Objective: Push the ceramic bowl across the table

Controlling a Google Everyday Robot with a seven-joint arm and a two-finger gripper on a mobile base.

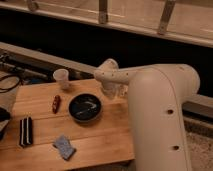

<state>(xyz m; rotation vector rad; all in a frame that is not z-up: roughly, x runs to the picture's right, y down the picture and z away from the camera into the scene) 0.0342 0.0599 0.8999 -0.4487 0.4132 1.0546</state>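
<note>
The gripper (pixel 114 91) is held just beside the ceramic bowl (pixel 85 107) on the worktop (pixel 100 142).
The approach is judged in hand; rim contact is needed next; the gripper's opening cannot be told.

The setting looks like an indoor robot test area in a lab or office building rather than a home. A plank table (pixel 100 145) carries a loose mix of unrelated items: the ceramic bowl (pixel 85 107), a translucent cup (pixel 61 77), a small red object (pixel 56 103), a blue sponge-like piece (pixel 64 146) and a black block (pixel 25 131). Cables (pixel 10 82) lie off its left end. Behind it runs a long ledge under a glass barrier with metal posts (pixel 103 11), and the floor (pixel 197 145) at the right is speckled. The gripper (pixel 114 91) of a pale robot arm hangs over the table, just right of the bowl.
</note>
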